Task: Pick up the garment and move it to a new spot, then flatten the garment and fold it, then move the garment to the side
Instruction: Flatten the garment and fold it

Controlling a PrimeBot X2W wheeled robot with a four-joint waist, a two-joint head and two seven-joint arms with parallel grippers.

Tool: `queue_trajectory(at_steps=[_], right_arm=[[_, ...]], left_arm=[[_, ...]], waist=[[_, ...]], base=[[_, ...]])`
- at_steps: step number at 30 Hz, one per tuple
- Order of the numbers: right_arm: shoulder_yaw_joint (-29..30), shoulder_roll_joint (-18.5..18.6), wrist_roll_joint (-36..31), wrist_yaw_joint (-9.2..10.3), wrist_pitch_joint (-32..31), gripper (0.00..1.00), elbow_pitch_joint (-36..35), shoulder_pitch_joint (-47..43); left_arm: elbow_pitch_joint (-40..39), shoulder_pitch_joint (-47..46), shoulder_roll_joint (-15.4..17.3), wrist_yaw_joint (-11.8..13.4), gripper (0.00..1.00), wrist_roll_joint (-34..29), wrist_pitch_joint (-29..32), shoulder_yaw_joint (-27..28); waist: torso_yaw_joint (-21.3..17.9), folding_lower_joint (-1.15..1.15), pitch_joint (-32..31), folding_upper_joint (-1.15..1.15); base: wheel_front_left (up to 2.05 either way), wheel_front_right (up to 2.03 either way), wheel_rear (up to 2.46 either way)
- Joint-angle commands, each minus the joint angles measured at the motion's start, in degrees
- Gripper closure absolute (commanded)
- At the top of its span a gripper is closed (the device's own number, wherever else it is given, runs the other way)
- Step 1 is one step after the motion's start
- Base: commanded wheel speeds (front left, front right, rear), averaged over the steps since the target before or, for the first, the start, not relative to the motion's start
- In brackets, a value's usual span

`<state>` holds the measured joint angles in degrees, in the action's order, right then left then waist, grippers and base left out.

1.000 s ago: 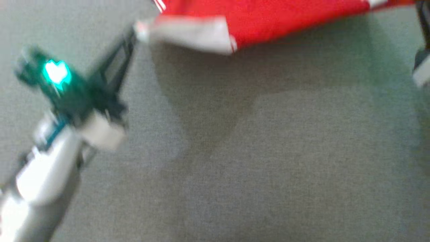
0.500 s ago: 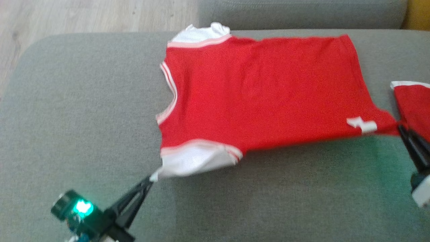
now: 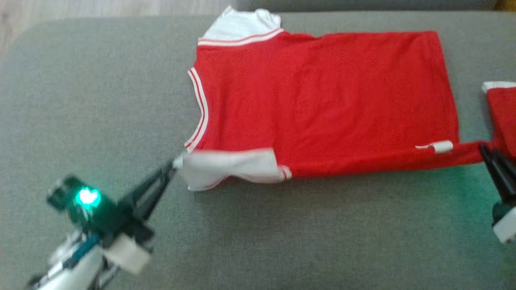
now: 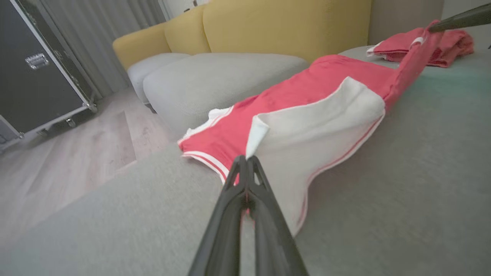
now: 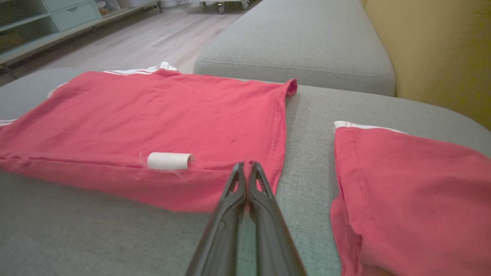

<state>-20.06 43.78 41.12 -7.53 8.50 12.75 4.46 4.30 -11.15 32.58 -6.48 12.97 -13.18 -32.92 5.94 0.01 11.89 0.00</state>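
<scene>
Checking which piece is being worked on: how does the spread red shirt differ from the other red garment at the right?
The shirt is spread nearly flat; the other red garment lies gathered up, not spread. The left gripper pinches the shirt's white sleeve and the right gripper its hem corner; no gripper holds the other red garment. Both are red with white trim, on the grey cushion.

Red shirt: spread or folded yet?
Spread, not folded: the red shirt lies open on the grey cushion. Its near edge is lifted, pinched by the left gripper at the white sleeve and by the right gripper.
</scene>
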Motion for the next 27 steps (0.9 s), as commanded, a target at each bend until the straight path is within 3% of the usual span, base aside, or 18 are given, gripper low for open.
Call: queue_trajectory(at_steps=[1,8,16,18,19,20,21,27], right_arm=[[0.7,1.9,-0.7,0.04,-0.7,1.0,-1.6,2.1],[1.3,0.5,-3.5,0.04,-5.6,1.0,-1.4,11.0],[-1.4,0.4,-4.8,0.04,-7.9,1.0,1.9,19.3],[-2.1,0.2,-5.3,0.04,-7.7,1.0,3.1,20.9],[-1.8,-0.1,-5.8,0.04,-7.1,0.83,4.1,21.7],[-1.4,-0.7,-6.2,0.04,-6.4,0.37,5.2,22.4],[-1.0,-1.4,-6.8,0.04,-5.6,0.0,6.2,22.9],[5.3,-6.8,-13.6,0.04,2.1,0.0,11.6,22.5]], left_arm=[[-0.4,-5.1,1.3,0.2,1.0,-0.8,-0.4,3.1],[8.3,-21.2,0.6,-0.7,1.0,-2.8,-1.3,1.4],[16.3,-32.4,-0.4,-1.0,1.0,-2.7,-1.7,-3.6],[18.1,-34.1,-0.9,-1.0,0.85,-1.8,-1.8,-5.3],[18.9,-34.8,-1.3,-1.0,0.69,-1.1,-1.8,-5.4],[19.4,-35.2,-1.9,-1.0,0.17,-0.4,-1.8,-4.8],[19.7,-35.3,-2.5,-1.0,0.0,0.3,-1.8,-4.1],[17.9,-27.1,-8.4,3.3,0.0,5.0,-1.8,1.6]], waist=[[0.1,-0.01,2.2,0.0],[0.1,-0.01,7.4,0.0],[0.0,-0.01,11.3,0.0],[0.0,-0.01,11.9,0.0],[0.0,-0.01,12.0,0.0],[0.0,-0.01,12.1,0.0],[0.1,-0.01,12.0,0.0],[0.6,-0.01,9.6,0.0]], base=[[0.0,0.0,0.0],[0.0,0.0,0.0],[0.0,0.0,0.0],[0.0,0.0,0.0],[0.0,0.0,0.0],[0.0,0.0,0.0],[0.0,0.0,0.0],[0.0,0.0,0.0]])
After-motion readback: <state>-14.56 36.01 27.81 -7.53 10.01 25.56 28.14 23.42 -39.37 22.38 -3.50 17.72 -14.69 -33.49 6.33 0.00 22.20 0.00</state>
